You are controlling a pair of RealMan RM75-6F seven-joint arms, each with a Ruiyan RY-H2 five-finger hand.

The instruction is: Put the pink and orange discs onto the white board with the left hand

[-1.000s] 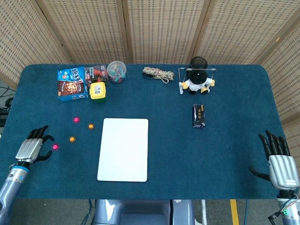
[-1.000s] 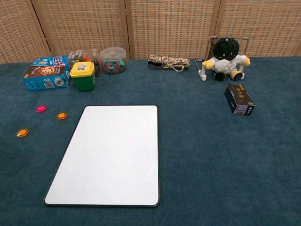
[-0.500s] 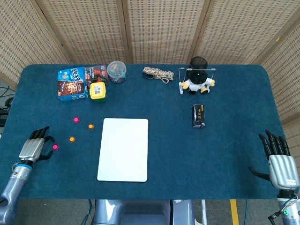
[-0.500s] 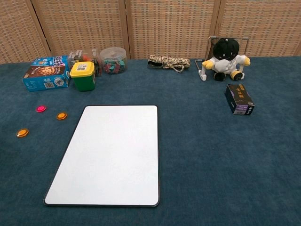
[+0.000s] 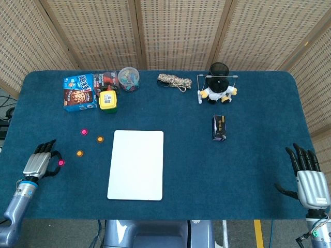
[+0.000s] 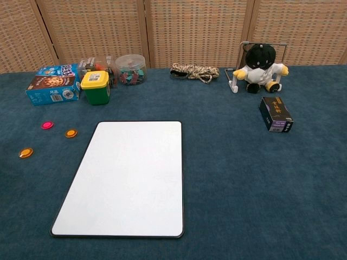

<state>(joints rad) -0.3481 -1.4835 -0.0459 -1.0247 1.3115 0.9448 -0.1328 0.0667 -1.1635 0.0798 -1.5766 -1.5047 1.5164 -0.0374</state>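
Discs, four in all, lie loose on the blue cloth left of the white board (image 5: pixel 136 164), none yet on it. One pink disc (image 5: pixel 61 163) sits just beside the fingertips of the left hand (image 5: pixel 36 164), which rests near the table's left edge with thumb and index finger curled around the disc; whether they touch the disc cannot be told. A second pink disc (image 5: pixel 84 132) lies farther up the cloth, with one orange disc (image 5: pixel 100 139) nearest the board and another orange disc (image 5: pixel 79 153) between hand and board.

The step in hand looks to be the first pick, and the nearest pink disc is the natural choice. A flat disc on soft cloth calls for a low pinch at its rim, thumb against a finger, then a clear lift before crossing to the board's near edge.

Open cloth between discs and board gives an unobstructed path, though the other discs could be nudged in passing. The cookie box (image 5: pixel 78 92) and yellow-lidded tub (image 5: pixel 108 101) stand close together at the back. The right hand (image 5: pixel 312 181) hovers empty, fingers apart, at the far right edge.
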